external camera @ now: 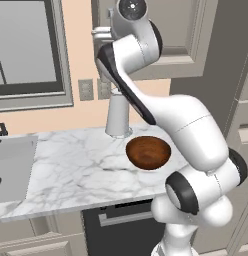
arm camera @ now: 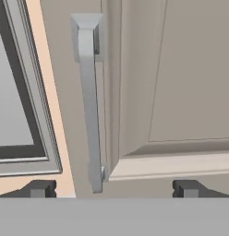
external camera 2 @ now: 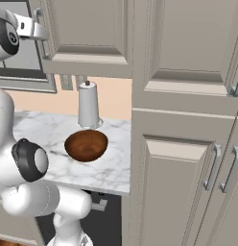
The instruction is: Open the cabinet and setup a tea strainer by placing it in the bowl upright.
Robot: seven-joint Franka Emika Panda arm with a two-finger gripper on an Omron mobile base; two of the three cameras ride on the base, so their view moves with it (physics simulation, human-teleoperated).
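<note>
- The white arm reaches up from the base toward the cabinet (external camera 2: 87, 29), a taupe-grey wall unit whose recessed-panel door stands shut above the marble surface (external camera: 71, 170).
- In the hand view, the gripper (arm camera: 114, 188) faces the door with its two dark fingertips (arm camera: 40, 188) spread wide, holding nothing.
- The vertical silver bar handle (arm camera: 88, 106) runs down the door's left edge and ends between the two tips, nearer the left one; whether either tip touches it cannot be told.
- A dark-framed window (arm camera: 19, 92) sits just left of the cabinet, across a strip of peach wall.
- The bowl (external camera: 148, 151), glossy reddish-brown, rests upright on the surface near its middle, just in front of the white paper towel roll (external camera 2: 88, 104).
- Tall panelled cabinets (external camera 2: 188, 144) rise to the right of the surface.
</note>
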